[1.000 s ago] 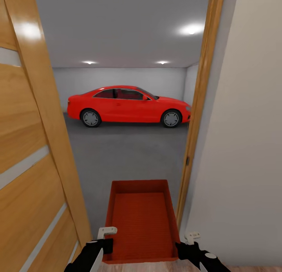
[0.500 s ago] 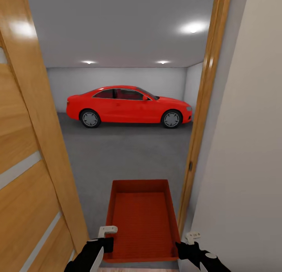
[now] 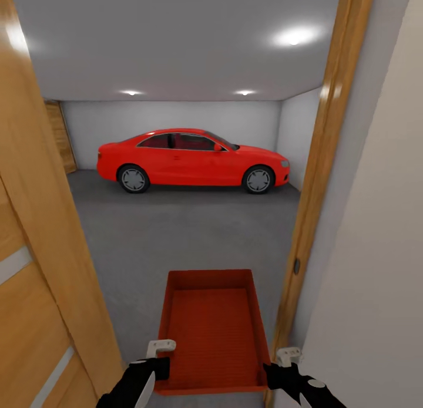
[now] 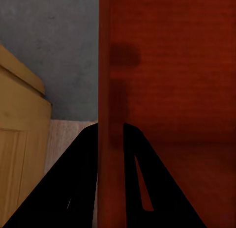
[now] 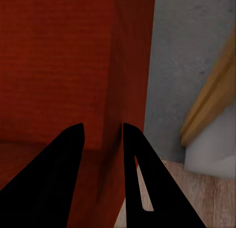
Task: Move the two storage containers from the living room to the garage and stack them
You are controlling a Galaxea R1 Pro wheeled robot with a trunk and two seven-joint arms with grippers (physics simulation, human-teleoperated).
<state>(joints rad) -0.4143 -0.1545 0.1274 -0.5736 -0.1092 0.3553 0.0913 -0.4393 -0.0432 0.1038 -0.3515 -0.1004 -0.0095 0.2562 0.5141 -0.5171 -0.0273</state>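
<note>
One storage container [image 3: 212, 331] is carried level at the garage doorway, the left gripper [image 3: 154, 368] and right gripper [image 3: 275, 373] each apparently pinching a side wall between their fingers. No container is seen on the concrete floor [image 3: 176, 232] yet; placing and stacking remain.

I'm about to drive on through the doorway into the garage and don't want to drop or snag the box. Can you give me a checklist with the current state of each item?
1. Left gripper clamped on the storage container wall: ok, a finger on each side.
2. Right gripper clamped on the opposite wall: ok.
3. Container level in the head view: ok.
4. Clearance to the door frame on the right: cannot tell, it looks tight.
5. Clearance to the open door on the left: ok, a gap shows.
6. Garage floor ahead free up to the red car: ok.
</note>
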